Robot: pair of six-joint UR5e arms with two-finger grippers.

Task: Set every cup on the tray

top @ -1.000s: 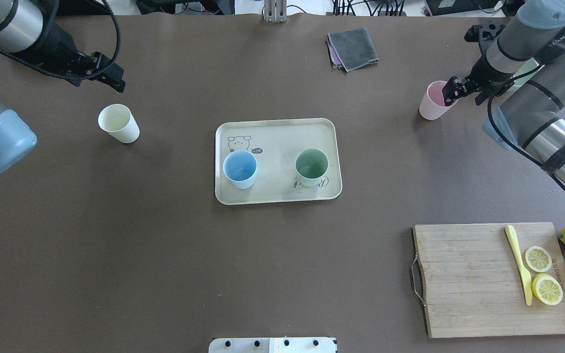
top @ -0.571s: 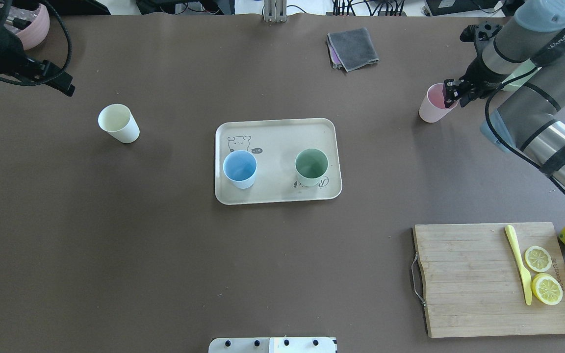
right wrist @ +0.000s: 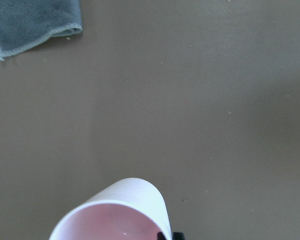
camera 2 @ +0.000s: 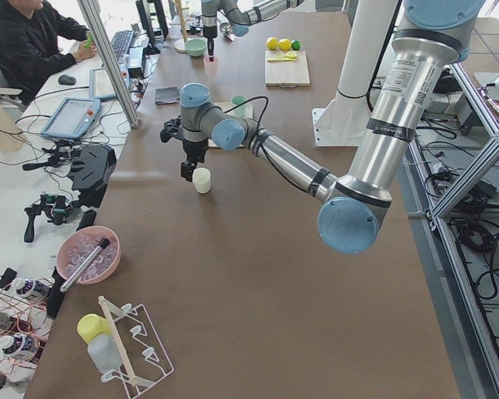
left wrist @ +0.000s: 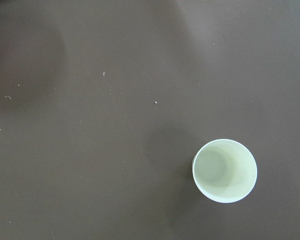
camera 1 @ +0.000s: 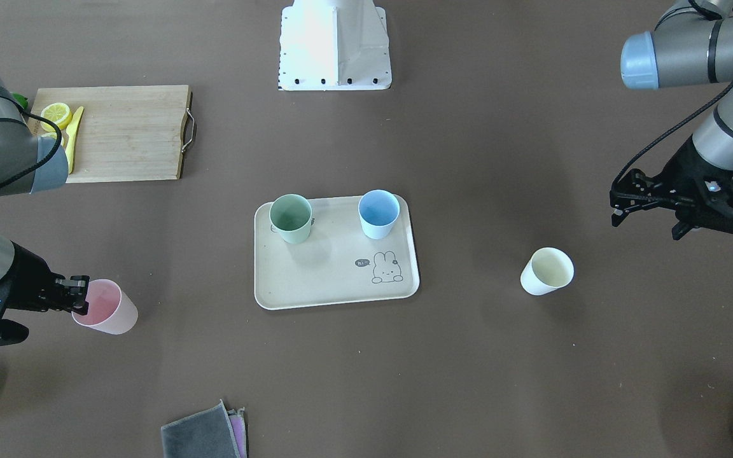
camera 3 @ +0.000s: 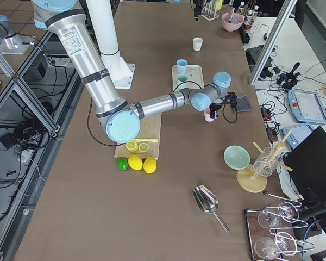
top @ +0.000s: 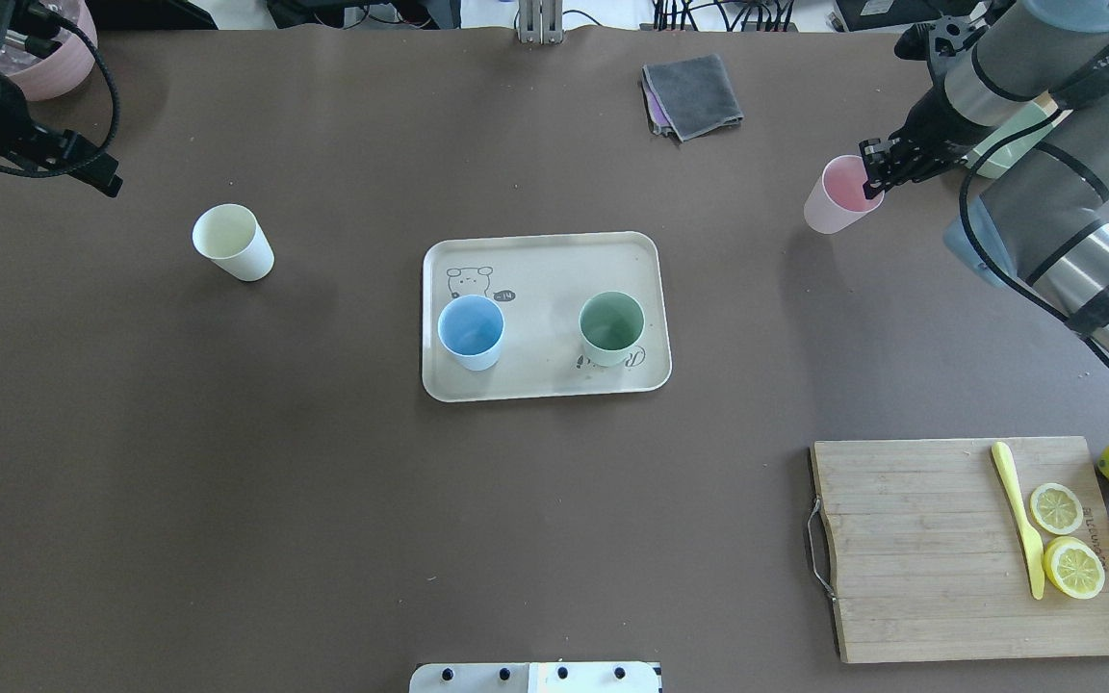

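I have the right gripper (top: 872, 176) pinched on the rim of the pink cup (top: 832, 208), upper right of the overhead view; the cup is tilted and looks to be off the table. The blue cup (top: 470, 332) and green cup (top: 611, 327) stand on the tray (top: 554, 260) at centre. Next I need to carry it left to the tray's bare far strip. The left gripper (camera 1: 615, 210), seemingly spread and empty, hangs near the cream cup (top: 232, 241) at left.

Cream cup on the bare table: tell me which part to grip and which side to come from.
Probably best to grip the cream cup by its rim, coming straight down from above, one finger inside the mouth, one outside. It stands upright, open and empty, apart from other things, and the right gripper holds the pink cup by its rim just so.
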